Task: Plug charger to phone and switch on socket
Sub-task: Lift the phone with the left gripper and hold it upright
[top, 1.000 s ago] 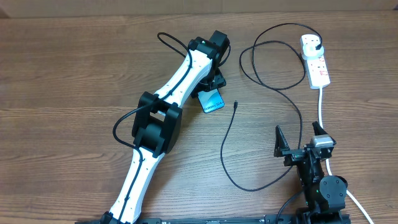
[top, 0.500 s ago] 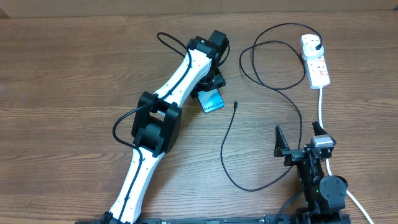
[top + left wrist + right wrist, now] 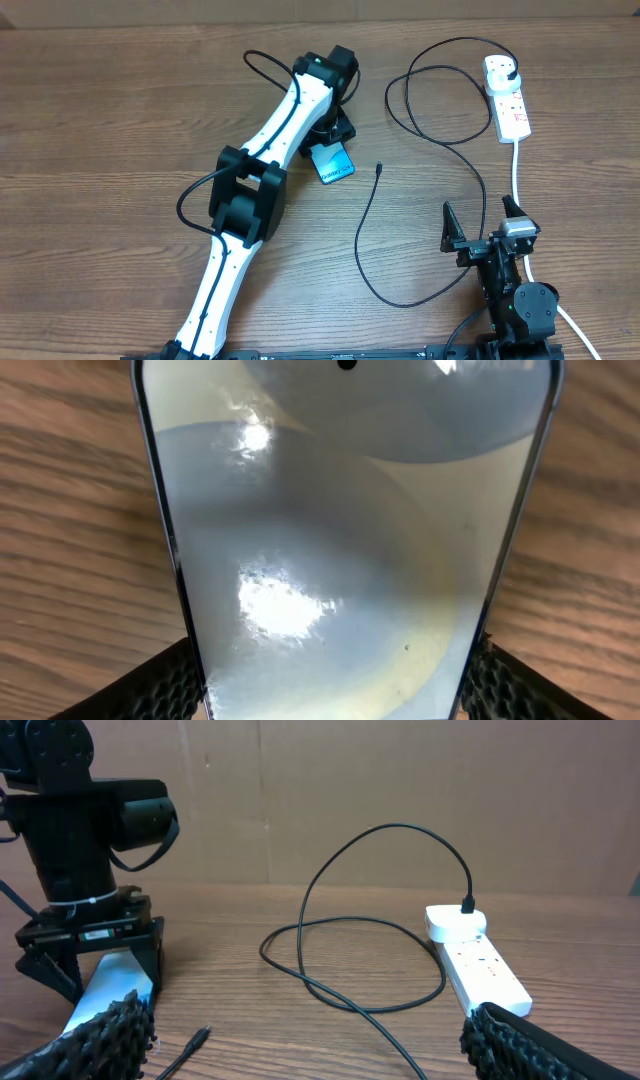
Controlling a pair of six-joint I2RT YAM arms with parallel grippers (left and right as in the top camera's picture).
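The phone (image 3: pixel 335 163) lies on the wooden table with its teal screen up. My left gripper (image 3: pixel 326 140) is over its far end and shut on it. In the left wrist view the phone (image 3: pixel 340 530) fills the frame, with my fingers (image 3: pixel 335 682) pressed to both long edges. The charger is a thin black cable (image 3: pixel 362 255). Its connector tip (image 3: pixel 379 168) lies loose just right of the phone, and its plug (image 3: pixel 506 70) sits in the white socket (image 3: pixel 510 108). My right gripper (image 3: pixel 485 222) is open and empty near the front edge, with the tip (image 3: pixel 198 1038) ahead of it.
The socket's thick white lead (image 3: pixel 516 175) runs down the right side past my right arm. The black cable loops (image 3: pixel 420 100) over the table left of the socket (image 3: pixel 480 965). A cardboard wall (image 3: pixel 400 780) stands behind the table.
My left arm has shifted a little to the left, and the phone has moved left with it. The right arm and the cable have not moved.
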